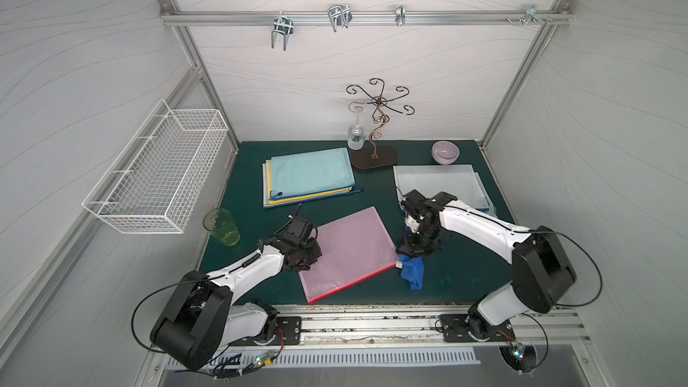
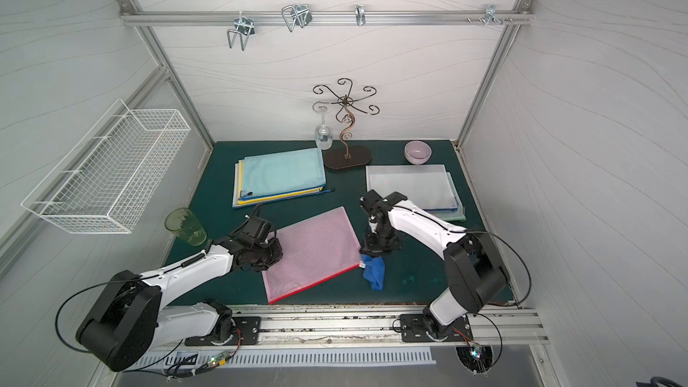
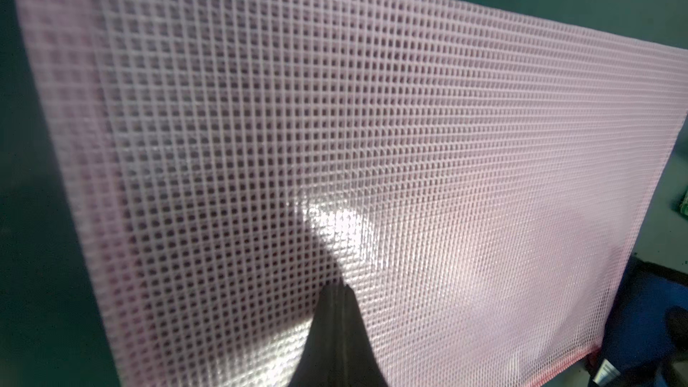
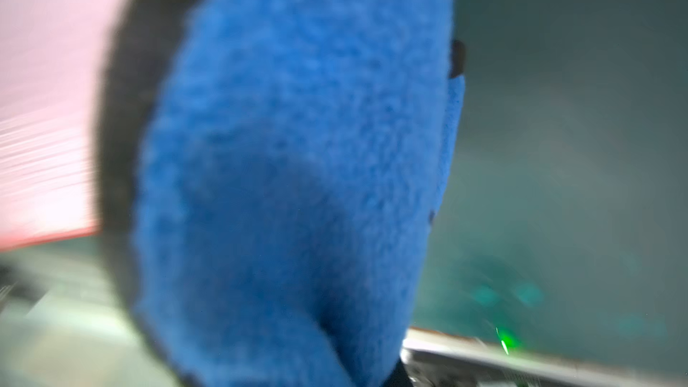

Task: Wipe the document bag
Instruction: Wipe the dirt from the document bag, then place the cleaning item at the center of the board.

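Table: a dark green table [image 1: 469, 266] inside a white-walled booth, both arms reaching in from its front edge.
Document bag: a pink mesh document bag with a red zip edge [image 1: 350, 251] lies flat and askew near the middle of the front edge, with the zip side turned towards the front right corner.
Left pincer: the left pincer [image 1: 311, 256] is pressed together, tip down on the bag's left edge. In the left wrist view the dark fingertips [image 3: 337, 329] meet in one point resting on the mesh.
Right pincer: the right pincer [image 1: 409, 253] is pinching a blue fluffy cloth [image 1: 413, 273] just off the bag's right corner.
Cloth: it trails down onto the table right beside the zip end. I cannot tell whether it touches the bag. The right wrist view is blurred, mostly blue pile with a dark grey trim.
Back left: a stack of flat zip pouches, light blue on top [image 1: 311, 173].
Back right: a stack of frosted clear pouches [image 1: 435, 180], partly under the right arm, with a pale lilac bowl [image 1: 445, 152] behind it.
Back edge, middle: a curly wire stand [image 1: 376, 120] with a wineglass [image 1: 355, 135] hanging upside down.
Left edge: a green glass tumbler [image 1: 221, 227], upright.
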Action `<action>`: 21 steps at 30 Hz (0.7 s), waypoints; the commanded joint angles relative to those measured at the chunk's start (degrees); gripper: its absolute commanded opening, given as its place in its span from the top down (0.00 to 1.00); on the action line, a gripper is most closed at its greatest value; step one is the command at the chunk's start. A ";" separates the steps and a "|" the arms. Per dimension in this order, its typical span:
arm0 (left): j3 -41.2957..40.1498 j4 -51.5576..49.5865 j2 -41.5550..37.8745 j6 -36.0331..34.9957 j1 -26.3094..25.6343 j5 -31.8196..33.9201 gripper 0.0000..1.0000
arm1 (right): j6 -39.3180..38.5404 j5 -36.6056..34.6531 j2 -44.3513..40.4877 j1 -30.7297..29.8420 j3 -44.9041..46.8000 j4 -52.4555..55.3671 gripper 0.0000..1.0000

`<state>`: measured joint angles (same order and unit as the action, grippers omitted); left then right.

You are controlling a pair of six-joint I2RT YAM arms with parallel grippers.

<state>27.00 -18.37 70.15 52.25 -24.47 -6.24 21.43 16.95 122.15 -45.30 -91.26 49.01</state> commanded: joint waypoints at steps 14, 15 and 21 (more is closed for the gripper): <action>0.23 -1.79 1.97 -1.51 0.21 0.68 1.00 | -1.28 -7.69 -27.24 0.41 12.63 15.87 1.00; 0.39 -2.15 1.90 -1.59 0.27 0.62 1.00 | -0.02 -8.62 -25.93 0.33 12.70 16.99 1.00; 0.74 -3.54 -0.13 -2.43 0.38 1.54 1.00 | 8.27 -10.79 -37.99 10.49 33.66 11.79 1.00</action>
<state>27.27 -18.39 70.43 50.96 -24.36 -6.33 25.19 5.32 90.00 -40.62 -64.75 59.07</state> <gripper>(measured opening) 0.048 0.088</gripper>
